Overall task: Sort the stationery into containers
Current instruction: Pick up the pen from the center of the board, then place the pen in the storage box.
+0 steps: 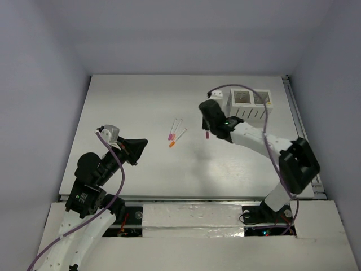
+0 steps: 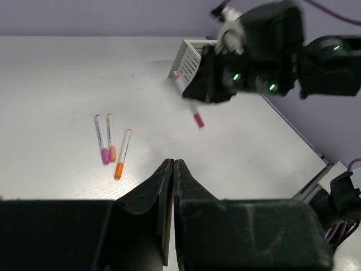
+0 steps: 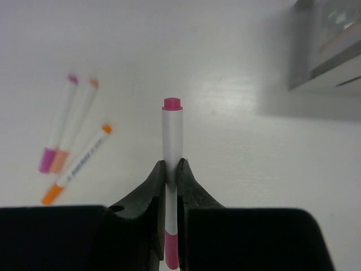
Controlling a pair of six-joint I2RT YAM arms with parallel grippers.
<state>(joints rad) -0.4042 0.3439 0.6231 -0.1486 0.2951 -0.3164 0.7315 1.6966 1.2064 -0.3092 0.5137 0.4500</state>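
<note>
- the right gripper (image 3: 172,167) was clamped on a pink pen (image 3: 172,127) above the table (image 1: 141,101), near the holder (image 1: 252,114).
- the left gripper (image 2: 173,165) was closed on nothing.
- three pens (image 2: 111,144) lay together mid-table.

Pair of table-mounted arms: left arm (image 1: 90,189) and right arm (image 1: 256,137) in white shells with matte black joint housings, each trailing a purple cable (image 1: 120,169), green indicator lights (image 2: 235,77) on the right wrist, left gripper (image 2: 172,165) with black wedge-shaped fingers (image 2: 158,197).
</note>
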